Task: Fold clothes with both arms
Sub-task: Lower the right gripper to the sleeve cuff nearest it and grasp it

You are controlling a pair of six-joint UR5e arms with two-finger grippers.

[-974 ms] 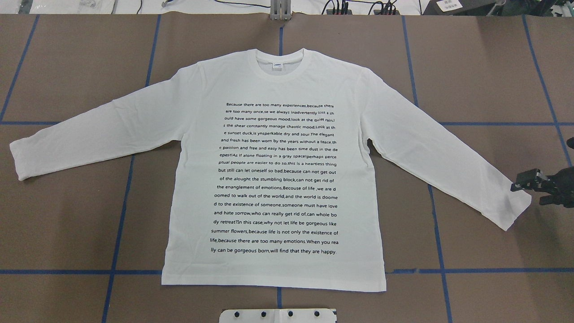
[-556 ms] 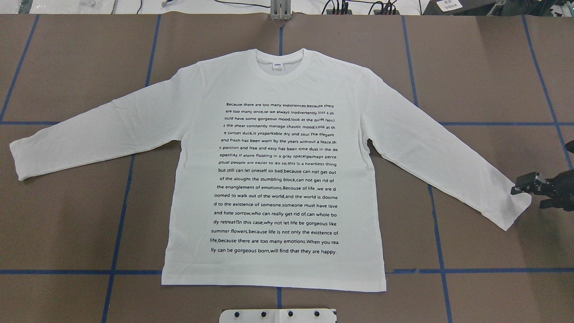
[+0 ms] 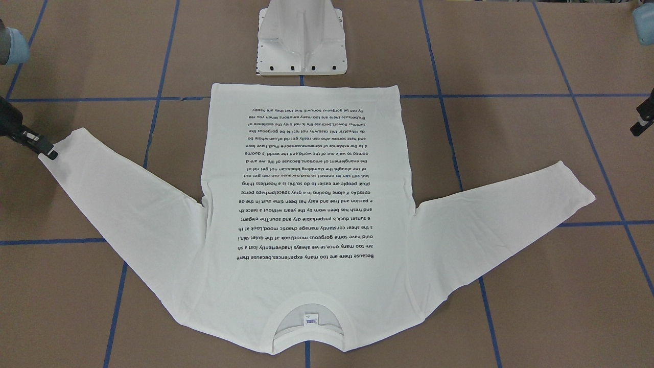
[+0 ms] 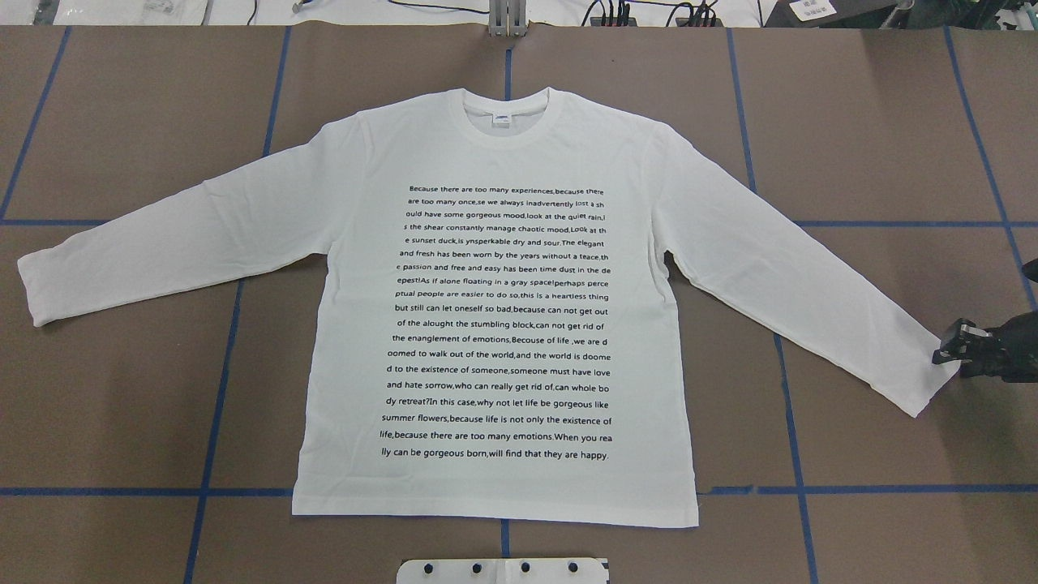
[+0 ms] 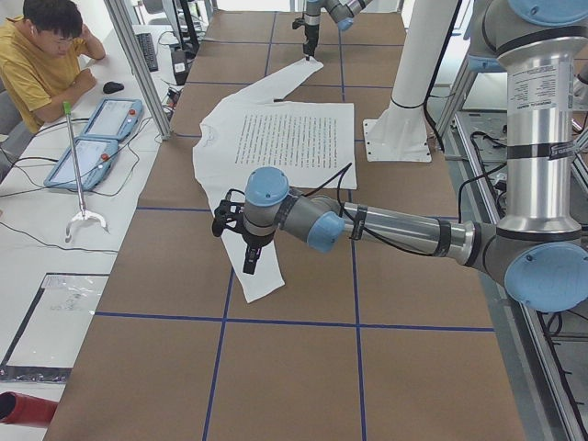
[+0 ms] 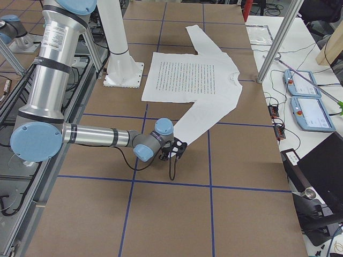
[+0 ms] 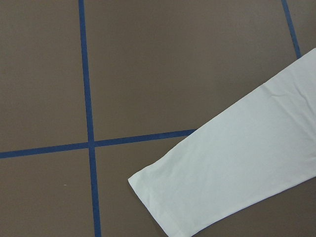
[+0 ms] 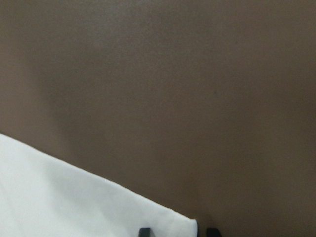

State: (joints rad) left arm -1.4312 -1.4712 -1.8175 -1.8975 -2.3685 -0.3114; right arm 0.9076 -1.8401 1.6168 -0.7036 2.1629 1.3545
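Note:
The white long-sleeved T-shirt lies flat on the brown table, black text up, collar at the far side and both sleeves spread out. My right gripper is low at the right sleeve's cuff. In the right wrist view its two fingertips stand apart with the cuff corner between them, so it is open. My left gripper hangs above the table near the left cuff, apart from it. It is open. It is out of the overhead view.
The white metal pedestal stands at the robot's side, just beyond the shirt's hem. Blue tape lines cross the table. An operator sits at a side bench with teach pendants.
My right gripper has moved down and slightly outward onto the corner of the right cuff. The shirt has not moved.

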